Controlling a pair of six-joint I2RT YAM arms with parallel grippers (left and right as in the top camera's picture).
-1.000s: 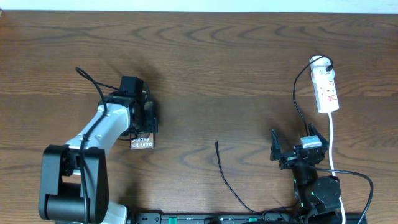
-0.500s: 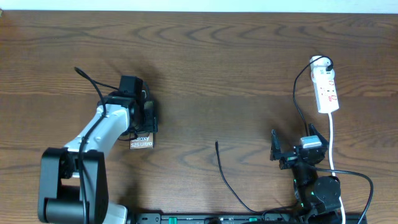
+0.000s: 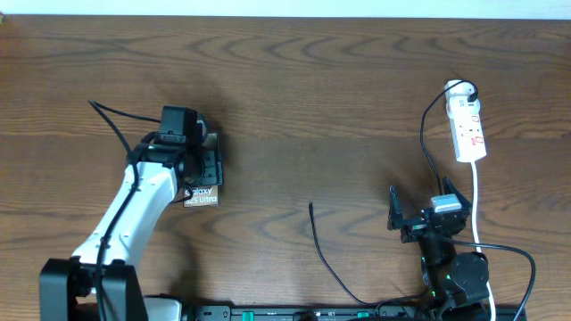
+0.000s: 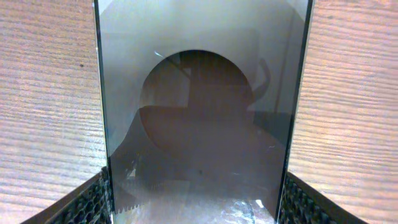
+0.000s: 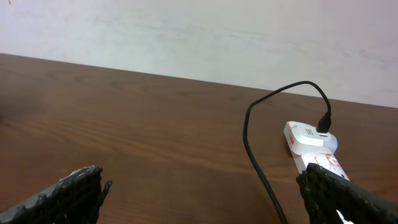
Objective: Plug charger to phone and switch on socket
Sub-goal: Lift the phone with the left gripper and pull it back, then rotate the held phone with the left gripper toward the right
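Note:
My left gripper is shut on the phone, a bronze-grey slab with white lettering, at the left of the table. In the left wrist view the phone's glossy face fills the gap between both fingers, which press on its long edges. The charger is a thin black cable. Its free tip lies on the wood at centre right. Its other end runs up to the white socket at the far right. My right gripper hangs open and empty below the socket, beside the cable.
A white cord runs from the socket down past the right arm. A pale wall stands behind the table's far edge. Bare wood lies between the two arms.
The left arm has lifted a little, carrying the phone with it. The right arm and the cable have not moved.

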